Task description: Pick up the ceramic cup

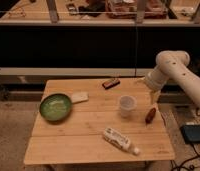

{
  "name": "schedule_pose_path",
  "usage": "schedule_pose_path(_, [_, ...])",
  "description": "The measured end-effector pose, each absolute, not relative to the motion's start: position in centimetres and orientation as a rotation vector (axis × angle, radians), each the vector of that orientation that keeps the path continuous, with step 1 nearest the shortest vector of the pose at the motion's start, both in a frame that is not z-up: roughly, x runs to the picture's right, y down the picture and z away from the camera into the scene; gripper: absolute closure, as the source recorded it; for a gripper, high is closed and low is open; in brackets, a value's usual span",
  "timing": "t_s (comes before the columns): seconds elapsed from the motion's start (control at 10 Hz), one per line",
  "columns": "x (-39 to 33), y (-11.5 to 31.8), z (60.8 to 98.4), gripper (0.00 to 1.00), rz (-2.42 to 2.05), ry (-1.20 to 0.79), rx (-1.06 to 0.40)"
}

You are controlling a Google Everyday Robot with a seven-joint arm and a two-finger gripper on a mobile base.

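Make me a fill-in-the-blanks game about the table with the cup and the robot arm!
1. The bowl on the table is coloured ___.
2. The white bottle lies on its ___.
3. In the picture, the tool hovers to the ___ of the ceramic cup, not touching it.
Missing words: green; side; right.

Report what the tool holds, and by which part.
Nothing: the tool hangs right of the ceramic cup, apart from it; the cup stands free on the table.
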State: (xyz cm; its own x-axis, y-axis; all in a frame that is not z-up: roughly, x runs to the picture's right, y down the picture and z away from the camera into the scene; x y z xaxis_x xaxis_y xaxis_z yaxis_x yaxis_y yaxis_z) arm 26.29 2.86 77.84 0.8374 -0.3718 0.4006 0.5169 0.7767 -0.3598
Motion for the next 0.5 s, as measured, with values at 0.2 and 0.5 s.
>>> schedule_pose_path(0.2, [25.3, 4.4, 77.0, 0.20, -0.523, -0.317, -0.483])
schedule_pose_path(0.5, [23.4, 6.3, 76.9, 0.20, -0.559, -0.291, -0.463])
